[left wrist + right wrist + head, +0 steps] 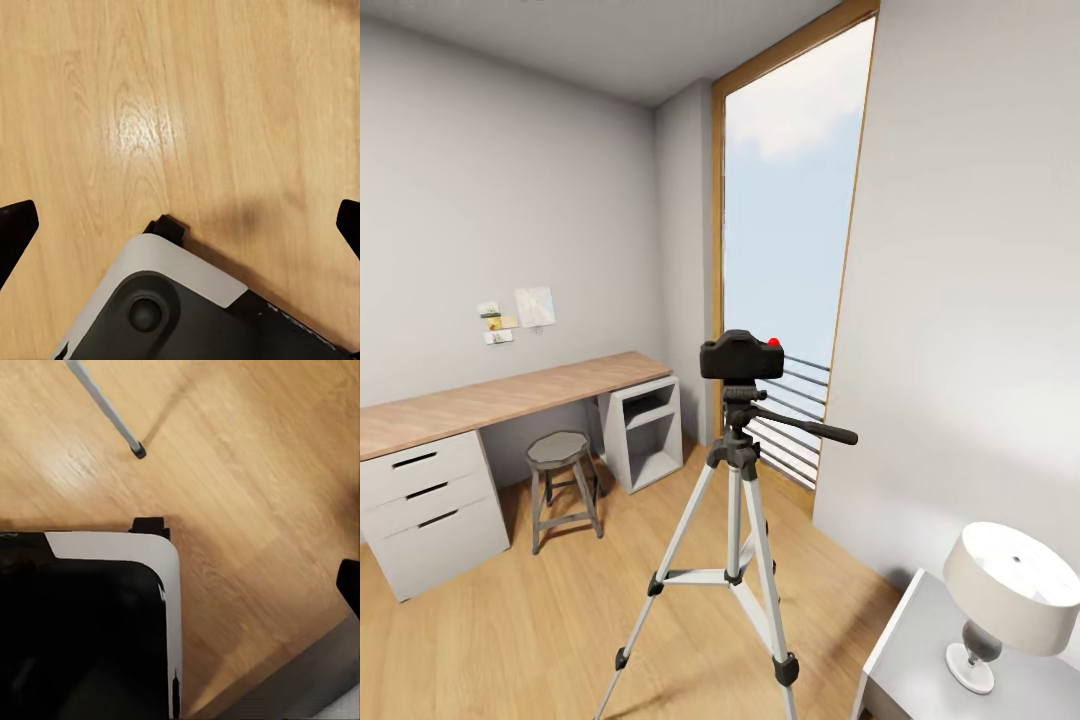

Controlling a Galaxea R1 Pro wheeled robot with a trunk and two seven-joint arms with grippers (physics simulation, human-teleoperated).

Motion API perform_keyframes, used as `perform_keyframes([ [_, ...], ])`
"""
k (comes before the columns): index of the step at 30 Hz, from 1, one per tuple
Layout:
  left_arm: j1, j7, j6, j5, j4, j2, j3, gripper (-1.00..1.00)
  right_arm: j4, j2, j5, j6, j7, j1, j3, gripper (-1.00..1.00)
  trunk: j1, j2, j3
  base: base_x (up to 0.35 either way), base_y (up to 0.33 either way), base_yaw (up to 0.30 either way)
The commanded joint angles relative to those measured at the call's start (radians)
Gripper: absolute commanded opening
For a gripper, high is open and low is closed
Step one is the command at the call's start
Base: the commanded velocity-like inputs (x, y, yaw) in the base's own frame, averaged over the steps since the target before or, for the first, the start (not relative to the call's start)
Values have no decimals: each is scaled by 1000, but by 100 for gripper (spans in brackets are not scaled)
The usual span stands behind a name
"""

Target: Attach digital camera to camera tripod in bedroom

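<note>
The black digital camera [741, 356], with a red round button on its top, sits upright on the head of the camera tripod [733, 520] in the middle of the head view. The tripod's silver legs are spread on the wood floor and its pan handle [810, 427] points right. One silver tripod leg [105, 406] with a black foot crosses the right wrist view. My left gripper [180, 229] hangs open over bare floor, with nothing between its fingertips [15, 225]. My right gripper [180, 589] also stands wide; one fingertip [350, 585] shows at the frame's edge.
A wood-topped desk [490, 400] with white drawers runs along the left wall, and a grey round stool [560, 480] stands before it. A tall wood-framed window [790, 250] is behind the tripod. A white lamp [1005, 595] stands on a grey bedside table [920, 650]. My own base [157, 315] shows below both wrists.
</note>
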Motion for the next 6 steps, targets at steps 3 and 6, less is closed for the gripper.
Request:
perform_keyframes([
  [3, -1, 3, -2, 1, 0, 0, -1, 100, 3, 22, 8, -3, 3, -2, -8, 100, 0, -1, -1, 0, 0, 0],
  [6, -1, 3, -2, 1, 0, 0, -1, 100, 3, 38, 7, -3, 3, -2, -8, 100, 0, -1, -1, 0, 0, 0],
])
